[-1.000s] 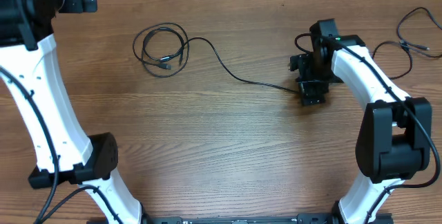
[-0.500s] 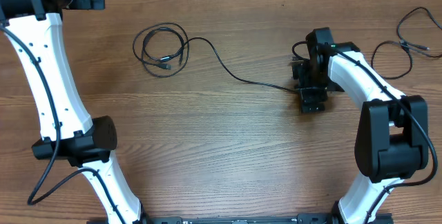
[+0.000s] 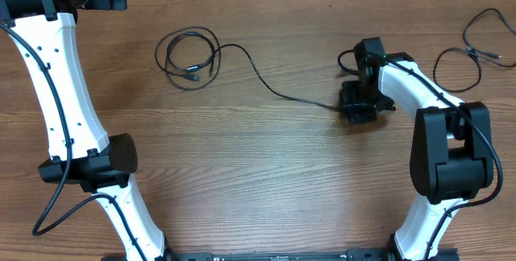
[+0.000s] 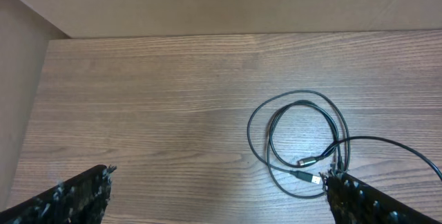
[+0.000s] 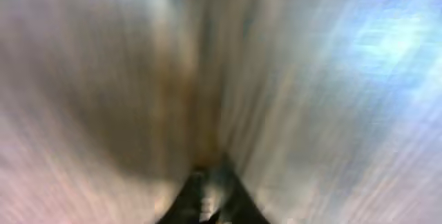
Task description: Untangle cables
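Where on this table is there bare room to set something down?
Free: the broad table between the left arm and right arm, nearer than the tail of the coiled cable; also beyond that tail. Crowded: at the right pincer, and the far right corner with the second cable.

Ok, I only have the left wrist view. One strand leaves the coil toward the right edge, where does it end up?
Observer: That cable runs across the table to the right gripper, ending at its tip.
Operator: Is that gripper holding it?
Observer: It is shut, but the right wrist view is too blurred to show a grip.
Operator: Any other cables?
Observer: One more, a loose cable lying near the far right corner, apart from the first.
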### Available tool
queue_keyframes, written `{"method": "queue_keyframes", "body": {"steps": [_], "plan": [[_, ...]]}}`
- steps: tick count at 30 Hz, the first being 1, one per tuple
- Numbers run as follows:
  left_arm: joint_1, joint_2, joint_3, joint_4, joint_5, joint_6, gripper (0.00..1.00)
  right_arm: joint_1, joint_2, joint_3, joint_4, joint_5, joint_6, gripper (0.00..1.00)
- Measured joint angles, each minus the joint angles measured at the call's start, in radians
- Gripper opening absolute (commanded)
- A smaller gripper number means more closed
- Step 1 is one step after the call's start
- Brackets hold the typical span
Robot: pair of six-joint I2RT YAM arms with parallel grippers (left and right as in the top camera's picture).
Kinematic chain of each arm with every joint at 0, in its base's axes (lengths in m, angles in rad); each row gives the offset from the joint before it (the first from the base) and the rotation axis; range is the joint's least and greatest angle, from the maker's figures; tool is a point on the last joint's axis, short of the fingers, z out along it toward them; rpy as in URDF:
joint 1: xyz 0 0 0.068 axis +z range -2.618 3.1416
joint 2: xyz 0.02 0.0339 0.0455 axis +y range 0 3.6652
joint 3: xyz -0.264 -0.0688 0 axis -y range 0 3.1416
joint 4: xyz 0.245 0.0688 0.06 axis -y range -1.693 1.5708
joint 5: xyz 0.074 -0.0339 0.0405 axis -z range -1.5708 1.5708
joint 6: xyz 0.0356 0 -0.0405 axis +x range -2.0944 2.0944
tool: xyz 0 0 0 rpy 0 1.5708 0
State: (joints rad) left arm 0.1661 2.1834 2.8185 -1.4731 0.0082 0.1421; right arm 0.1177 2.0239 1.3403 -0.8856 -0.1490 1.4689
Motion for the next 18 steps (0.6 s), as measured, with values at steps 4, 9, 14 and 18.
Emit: {"method": "queue_keyframes", "body": {"steps": [4,9,14,18], "plan": [[0.0,0.0,0.0,0.0,0.004,0.0,0.99,0.0,0.006,0.003,0.072,-0.035,-0.107,0.04],[0.0,0.0,0.0,0.008,0.048,0.0,0.99,0.0,0.021,0.068,0.076,-0.053,-0.299,0.04],[0.0,0.0,0.0,0.011,0.09,0.0,1.0,0.0,0.018,0.294,0.057,-0.053,-0.496,0.04],[-0.001,0.0,0.0,0.011,0.111,0.0,1.0,0.003,-0.027,0.526,0.027,-0.053,-0.646,0.04]]}}
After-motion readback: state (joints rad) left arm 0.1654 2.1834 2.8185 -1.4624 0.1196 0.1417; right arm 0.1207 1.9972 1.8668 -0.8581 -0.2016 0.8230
